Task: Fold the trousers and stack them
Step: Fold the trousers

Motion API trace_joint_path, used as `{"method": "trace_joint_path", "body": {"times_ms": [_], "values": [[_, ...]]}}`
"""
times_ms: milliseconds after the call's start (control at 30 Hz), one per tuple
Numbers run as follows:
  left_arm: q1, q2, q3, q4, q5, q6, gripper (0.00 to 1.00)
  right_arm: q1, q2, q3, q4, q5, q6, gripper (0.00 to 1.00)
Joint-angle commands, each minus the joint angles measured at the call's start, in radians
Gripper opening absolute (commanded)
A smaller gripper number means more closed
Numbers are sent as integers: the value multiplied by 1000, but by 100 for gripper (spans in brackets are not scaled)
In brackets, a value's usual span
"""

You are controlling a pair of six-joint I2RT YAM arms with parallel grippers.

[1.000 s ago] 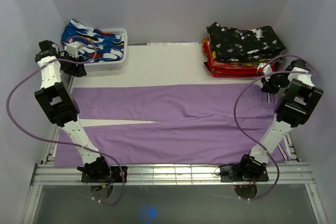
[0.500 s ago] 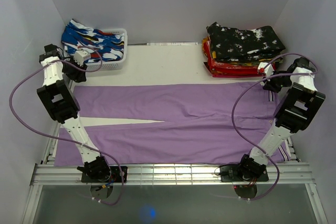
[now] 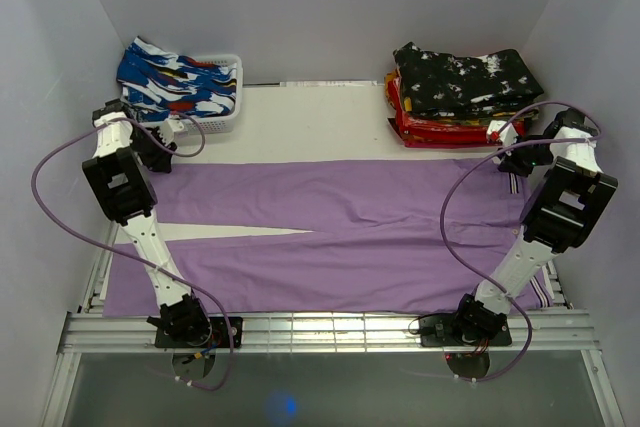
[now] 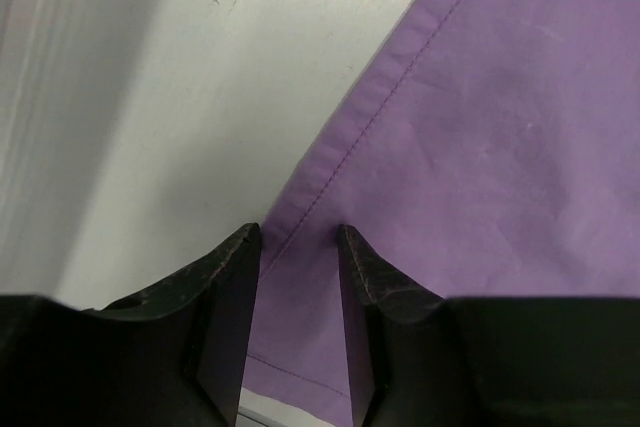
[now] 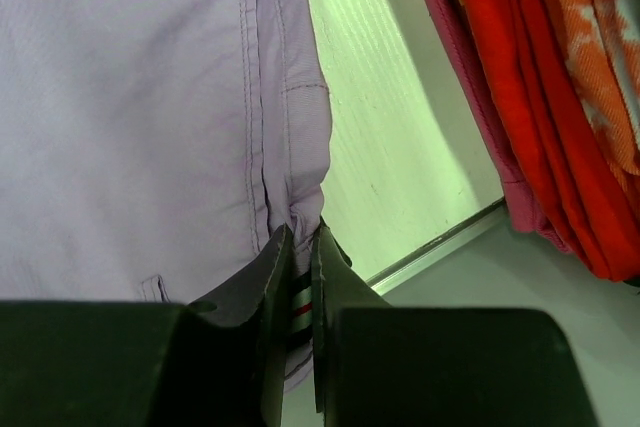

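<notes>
Purple trousers (image 3: pixel 330 227) lie spread flat across the table, legs to the left, waist to the right. My left gripper (image 3: pixel 163 145) is at the far leg's hem corner; in the left wrist view its jaws (image 4: pixel 298 237) stand open astride the hem edge of the purple cloth (image 4: pixel 480 117). My right gripper (image 3: pixel 512 160) is at the far waist corner; in the right wrist view it (image 5: pixel 302 237) is shut on the waistband (image 5: pixel 290 147), with the striped inner band pinched between the fingers.
A stack of folded trousers (image 3: pixel 460 92), black floral on top of red ones, sits at the back right; it also shows in the right wrist view (image 5: pixel 540 87). A white basket (image 3: pixel 195 97) with blue patterned clothes sits at the back left.
My left gripper has come down from beside the basket to the far leg's hem corner. My right gripper has shifted slightly at the waist corner.
</notes>
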Motion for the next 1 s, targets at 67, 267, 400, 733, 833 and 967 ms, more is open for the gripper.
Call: {"method": "trace_joint_path", "body": {"times_ms": [67,267,400,733,833,967], "values": [[-4,5,-21,-13,-67,104,41,5,-9,29,-44,-1,-22,8],[-7,-1,-35,-31,-63,122,23,16,-9,52,-24,4,13,8],[-6,-23,-3,-22,-20,67,10,17,-12,108,-5,-17,90,8],[50,-289,-127,154,156,-108,0,-3,-149,118,-22,-83,144,8],[89,-433,-282,189,201,-101,0,-29,-256,35,-39,-83,42,8],[189,-645,-524,220,267,-59,0,-102,-405,-144,-67,-112,-97,8]]}}
